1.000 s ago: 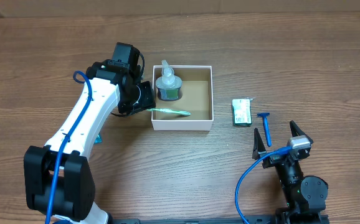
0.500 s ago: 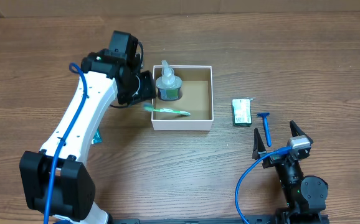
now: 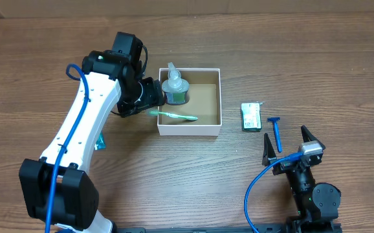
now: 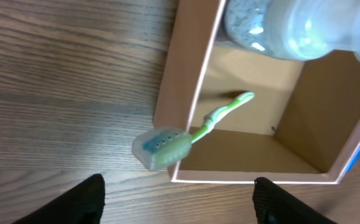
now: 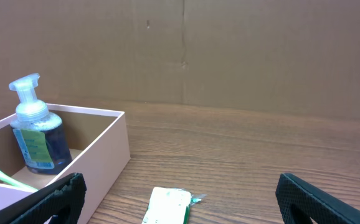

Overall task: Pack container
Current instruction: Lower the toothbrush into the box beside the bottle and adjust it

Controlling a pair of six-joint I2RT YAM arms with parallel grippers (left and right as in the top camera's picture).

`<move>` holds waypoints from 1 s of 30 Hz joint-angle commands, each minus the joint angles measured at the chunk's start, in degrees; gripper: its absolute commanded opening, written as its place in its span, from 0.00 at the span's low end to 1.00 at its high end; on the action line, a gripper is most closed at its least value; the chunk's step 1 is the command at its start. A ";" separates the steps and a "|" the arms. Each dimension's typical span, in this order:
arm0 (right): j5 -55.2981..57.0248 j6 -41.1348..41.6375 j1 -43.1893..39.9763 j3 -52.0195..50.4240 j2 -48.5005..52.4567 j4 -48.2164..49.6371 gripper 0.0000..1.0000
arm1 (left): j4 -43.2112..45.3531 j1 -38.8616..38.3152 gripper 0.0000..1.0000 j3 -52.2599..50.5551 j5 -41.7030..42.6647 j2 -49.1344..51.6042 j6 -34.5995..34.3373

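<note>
**Seating the Toothbrush in the Container**

The container [image 3: 189,129] sits mid-table; the toothbrush [image 4: 186,138] lies across its left wall, head outside, handle inside; the left gripper [image 4: 176,199] hovers above it, jaws apart, holding nothing; the right gripper [image 3: 285,147] rests spread, well apart. Recommended: grip the neck, lift it over the rim, and avoid the pump bottle [image 3: 174,87].

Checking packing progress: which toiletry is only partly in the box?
The green toothbrush: its head overhangs the container rim. The pump bottle stands inside; the razor and green packet lie outside.
</note>
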 commanded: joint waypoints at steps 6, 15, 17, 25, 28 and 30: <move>0.11 -0.20 0.46 -0.59 -0.46 0.33 1.00 | 12.22 0.44 0.75 -11.13 5.68 -0.37 -0.74; 0.11 -0.20 0.46 -0.59 -0.46 0.33 1.00 | 15.17 0.70 0.43 -11.13 8.24 -0.37 -1.11; 0.11 -0.20 0.46 -0.59 -0.46 0.33 1.00 | 15.15 0.70 0.38 -10.93 8.24 -0.39 -1.11; 0.11 -0.20 0.48 -0.59 -0.46 0.33 1.00 | 15.15 0.70 0.25 -10.84 8.87 -0.39 -1.09; 0.11 -0.20 0.46 -0.59 -0.46 0.33 1.00 | 15.10 0.70 0.22 -10.29 10.16 -0.39 -1.05; 0.11 -0.20 0.46 -0.59 -0.46 0.33 1.00 | 14.91 0.70 0.20 -9.66 10.38 -0.39 -1.05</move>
